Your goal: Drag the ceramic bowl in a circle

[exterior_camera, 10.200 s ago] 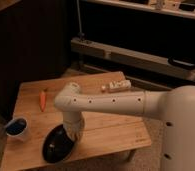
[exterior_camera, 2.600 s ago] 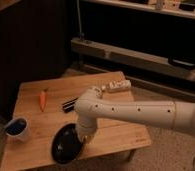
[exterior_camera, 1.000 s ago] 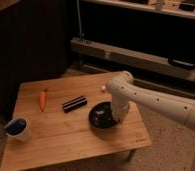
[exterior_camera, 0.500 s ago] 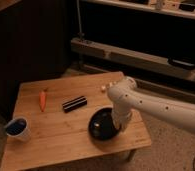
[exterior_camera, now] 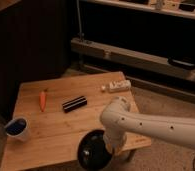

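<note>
While I'm carrying bowl [exterior_camera: 95, 150] above tabletop [exterior_camera: 56, 127] front edge | end effector [exterior_camera: 112, 146] at bowl's right rim, grip state: cannot tell | I'm judging ceramic heavy, glossy, slippery, breakable; hold rim

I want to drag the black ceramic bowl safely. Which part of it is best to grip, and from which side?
Grip the rim of the ceramic bowl, coming from above on its right side, where the gripper is. The bowl is wide and shallow, so only the thin rim fits. It overhangs the front edge of the table, so pull inward.
</note>
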Motion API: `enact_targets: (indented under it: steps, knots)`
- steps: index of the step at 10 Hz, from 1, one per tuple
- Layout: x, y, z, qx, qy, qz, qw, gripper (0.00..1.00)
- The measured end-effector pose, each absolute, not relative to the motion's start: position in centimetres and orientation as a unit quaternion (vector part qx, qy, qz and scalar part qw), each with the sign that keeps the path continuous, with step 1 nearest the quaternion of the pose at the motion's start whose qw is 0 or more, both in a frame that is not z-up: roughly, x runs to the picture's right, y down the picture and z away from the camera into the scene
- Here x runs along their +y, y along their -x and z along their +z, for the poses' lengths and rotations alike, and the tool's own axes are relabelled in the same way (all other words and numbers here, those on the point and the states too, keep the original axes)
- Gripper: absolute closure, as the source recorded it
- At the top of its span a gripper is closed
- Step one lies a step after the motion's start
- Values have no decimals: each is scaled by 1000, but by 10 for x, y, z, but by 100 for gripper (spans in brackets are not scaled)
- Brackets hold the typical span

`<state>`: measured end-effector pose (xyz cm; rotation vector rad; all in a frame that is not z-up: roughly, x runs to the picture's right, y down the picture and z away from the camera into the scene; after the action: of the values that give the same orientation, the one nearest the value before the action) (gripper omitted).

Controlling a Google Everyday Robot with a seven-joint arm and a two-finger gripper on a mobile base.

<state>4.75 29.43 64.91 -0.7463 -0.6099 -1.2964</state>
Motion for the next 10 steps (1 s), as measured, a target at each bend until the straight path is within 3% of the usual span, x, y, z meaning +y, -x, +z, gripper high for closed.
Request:
enact_targets:
  steps: [6,10]
  knots:
    - [259,62,665,-305,303,-619,657,100]
    - [228,70,704,-291,313,-609,669,100]
